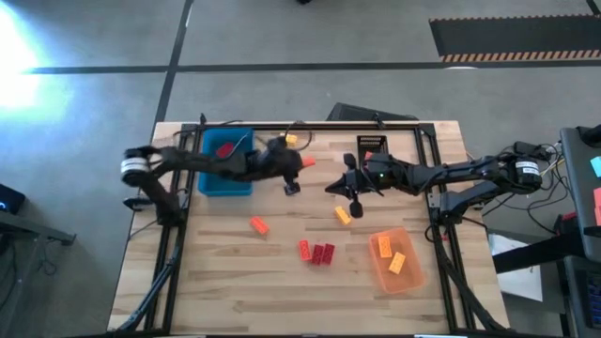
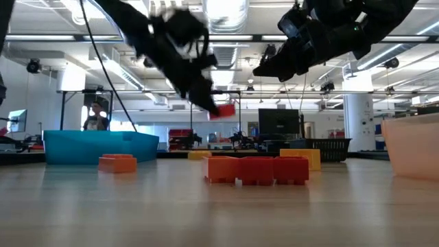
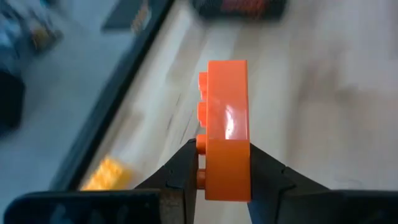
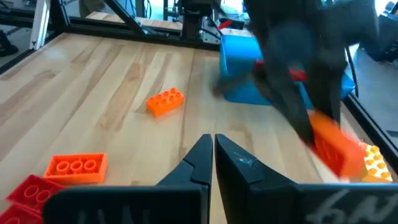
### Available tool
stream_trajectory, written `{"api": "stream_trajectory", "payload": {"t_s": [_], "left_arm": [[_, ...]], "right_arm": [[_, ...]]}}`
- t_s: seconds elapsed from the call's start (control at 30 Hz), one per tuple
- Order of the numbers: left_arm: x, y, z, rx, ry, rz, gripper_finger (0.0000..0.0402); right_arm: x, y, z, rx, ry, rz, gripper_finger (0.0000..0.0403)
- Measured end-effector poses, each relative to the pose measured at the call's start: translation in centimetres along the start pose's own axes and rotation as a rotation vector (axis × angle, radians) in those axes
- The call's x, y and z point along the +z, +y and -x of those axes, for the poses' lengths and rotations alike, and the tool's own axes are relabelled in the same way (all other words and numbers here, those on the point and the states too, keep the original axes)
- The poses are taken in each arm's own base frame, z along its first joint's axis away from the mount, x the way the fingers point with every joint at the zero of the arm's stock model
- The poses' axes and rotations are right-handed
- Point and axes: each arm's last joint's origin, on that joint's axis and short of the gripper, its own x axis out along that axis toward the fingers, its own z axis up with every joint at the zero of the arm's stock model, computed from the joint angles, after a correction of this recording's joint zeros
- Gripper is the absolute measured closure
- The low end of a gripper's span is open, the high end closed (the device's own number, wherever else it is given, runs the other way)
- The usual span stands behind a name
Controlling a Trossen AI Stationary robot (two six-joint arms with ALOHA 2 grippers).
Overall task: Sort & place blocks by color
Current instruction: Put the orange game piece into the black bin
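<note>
Wooden table (image 1: 216, 282), workshop beyond: blue tray (image 1: 225, 178) at far-left; left gripper (image 3: 225, 177) clamping orange block (image 3: 227, 130); right gripper (image 4: 212, 155) clenched empty.

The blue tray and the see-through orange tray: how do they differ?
The blue tray is opaque and sits at the far left of the table; the translucent orange tray sits near the front right. The blue tray holds a red block; the orange tray holds two orange-yellow blocks. The left arm reaches over the blue tray; nothing covers the orange one. Both are shallow, open-topped bins.
</note>
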Motion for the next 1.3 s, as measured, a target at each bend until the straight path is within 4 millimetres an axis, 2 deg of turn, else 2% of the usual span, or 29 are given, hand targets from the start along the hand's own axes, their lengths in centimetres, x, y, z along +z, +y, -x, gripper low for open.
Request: {"api": "stream_trajectory", "payload": {"t_s": [0.1,0.23,0.47,0.7,0.8,1.03,1.17,1.3], "left_arm": [[2.0,-2.2,3.3,-0.010,-0.099,-0.014,0.0324],[3.3,-5.1,6.8,-0.059,-0.197,-0.038,0.0324],[3.6,-9.8,10.2,-0.164,-0.270,-0.086,0.0324],[3.4,-12.7,11.8,-0.214,-0.350,-0.100,0.0324],[2.3,-13.6,12.0,-0.187,-0.408,-0.120,0.0324],[0.4,-13.8,11.9,-0.174,-0.573,-0.033,0.0324],[0.1,-13.8,11.9,-0.170,-0.581,-0.035,0.0324],[0.1,-13.8,11.9,-0.171,-0.581,-0.037,0.0324]], "right_arm": [[-0.3,0.4,0.0,0.009,-0.009,0.004,0.0394],[-0.1,1.1,-0.1,0.029,-0.054,0.022,0.0394],[0.6,2.7,-0.3,0.081,-0.101,0.052,0.0394],[1.2,5.1,0.0,0.130,-0.283,0.158,0.0394],[1.3,5.7,0.4,0.134,-0.366,0.176,0.0394],[1.5,6.2,0.7,0.160,-0.413,0.123,0.0388],[2.0,6.2,0.6,0.167,-0.414,0.076,0.0353],[2.5,6.2,0.4,0.168,-0.413,0.082,0.0293]]}}
